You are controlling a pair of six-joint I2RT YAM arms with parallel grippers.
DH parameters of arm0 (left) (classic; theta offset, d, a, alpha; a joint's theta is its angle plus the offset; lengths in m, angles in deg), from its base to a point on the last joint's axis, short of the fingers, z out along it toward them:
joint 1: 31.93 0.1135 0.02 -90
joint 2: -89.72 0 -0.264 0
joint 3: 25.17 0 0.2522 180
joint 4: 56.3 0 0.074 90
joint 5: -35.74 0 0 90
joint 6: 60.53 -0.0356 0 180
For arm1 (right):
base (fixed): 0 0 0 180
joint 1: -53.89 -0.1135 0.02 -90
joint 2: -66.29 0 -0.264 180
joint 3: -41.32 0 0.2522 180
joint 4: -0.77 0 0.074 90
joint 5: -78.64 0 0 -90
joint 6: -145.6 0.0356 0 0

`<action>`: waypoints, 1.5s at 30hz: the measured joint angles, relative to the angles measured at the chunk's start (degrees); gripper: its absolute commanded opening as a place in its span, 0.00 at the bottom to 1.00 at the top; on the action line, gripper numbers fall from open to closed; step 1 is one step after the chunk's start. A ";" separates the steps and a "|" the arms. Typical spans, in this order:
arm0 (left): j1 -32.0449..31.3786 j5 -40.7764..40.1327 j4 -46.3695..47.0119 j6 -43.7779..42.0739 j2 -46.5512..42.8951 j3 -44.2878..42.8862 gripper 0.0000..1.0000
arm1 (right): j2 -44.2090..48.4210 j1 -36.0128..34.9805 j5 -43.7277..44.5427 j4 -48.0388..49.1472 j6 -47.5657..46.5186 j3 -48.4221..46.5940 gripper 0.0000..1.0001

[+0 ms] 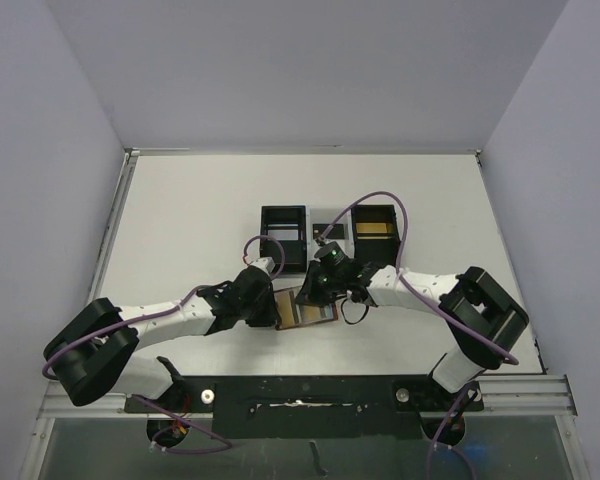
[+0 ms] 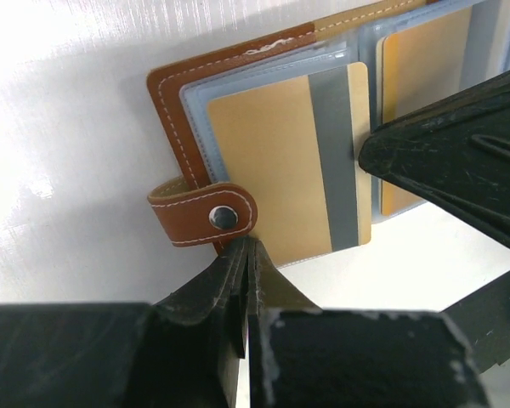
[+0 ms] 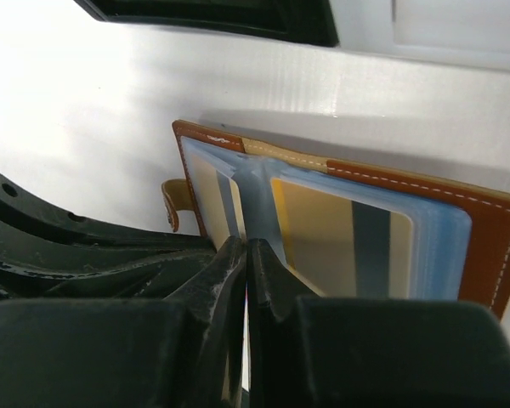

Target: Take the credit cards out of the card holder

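Left gripper (image 2: pixel 246 255) has its jaws pressed together by the snap tab (image 2: pixel 206 218). The right gripper (image 3: pixel 246 253) is closed likewise at the centre fold (nipping a sleeve? can't tell). The card holder (image 2: pixel 166 89) lies open on the table (image 1: pixel 180 220) between them, credit cards (image 2: pixel 263 170) in their pockets. Best to pin the leather and draw one card out sideways.

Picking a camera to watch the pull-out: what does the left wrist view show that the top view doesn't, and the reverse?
Left wrist only: the snap tab. Top only: the tray, with a gold card in its right compartment. Shared: the open card holder with the left gripper and right gripper at it.
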 measured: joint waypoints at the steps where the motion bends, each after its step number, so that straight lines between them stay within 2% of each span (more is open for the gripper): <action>1: 0.00 0.00 0.00 0.00 0.00 0.00 0.00 | 0.00 0.22 -0.26 -0.11 -0.20 0.11 0.00; 19: -0.04 0.02 -0.02 -0.35 0.02 0.00 0.00 | 1.36 3.69 -5.79 0.33 -1.66 5.75 0.00; 29: -0.04 0.02 -0.07 -0.74 0.00 -0.02 0.00 | 6.01 5.20 -5.79 -0.04 -1.66 7.69 0.00; 35: -0.04 0.09 -0.13 -1.38 0.00 -0.09 0.00 | 6.56 5.25 -5.77 -0.33 -1.25 7.82 0.19; 40: -0.04 0.33 -0.13 -1.79 0.00 -0.09 0.00 | 5.22 2.23 -4.61 -0.28 1.42 7.72 0.32; 45: -0.04 0.44 -0.13 -1.97 0.00 -0.09 0.00 | 3.54 -0.04 -0.85 0.04 7.58 7.39 0.37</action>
